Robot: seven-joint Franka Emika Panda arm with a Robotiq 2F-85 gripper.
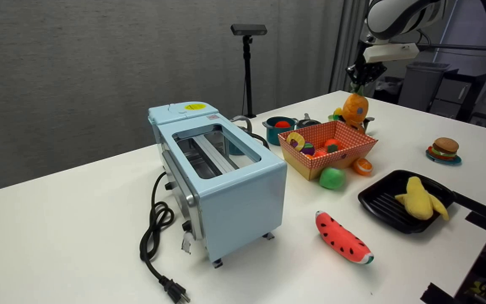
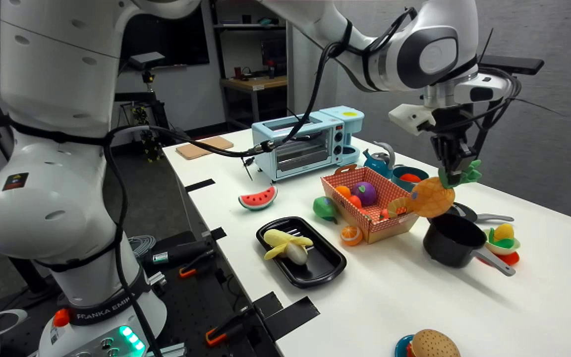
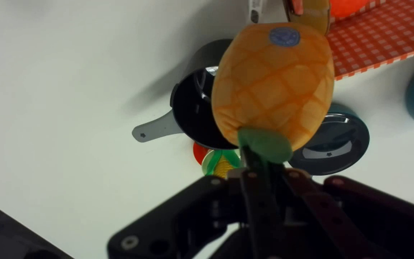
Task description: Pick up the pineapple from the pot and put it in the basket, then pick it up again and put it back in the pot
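Pale capital letters spell the brand name "FRANKA EMIKA" across a black band (image 2: 103,309) wrapped low around a white, rounded robot arm (image 2: 42,213), seen in an exterior view.

Crisscross-patterned orange pineapple (image 3: 273,86) with green leaves (image 3: 264,144), tan basket (image 1: 300,164) with red-and-white checked lining (image 3: 368,50), black pot (image 2: 446,248) with grey handle (image 2: 494,262), light-blue toaster (image 1: 243,211), black tray (image 1: 380,200)
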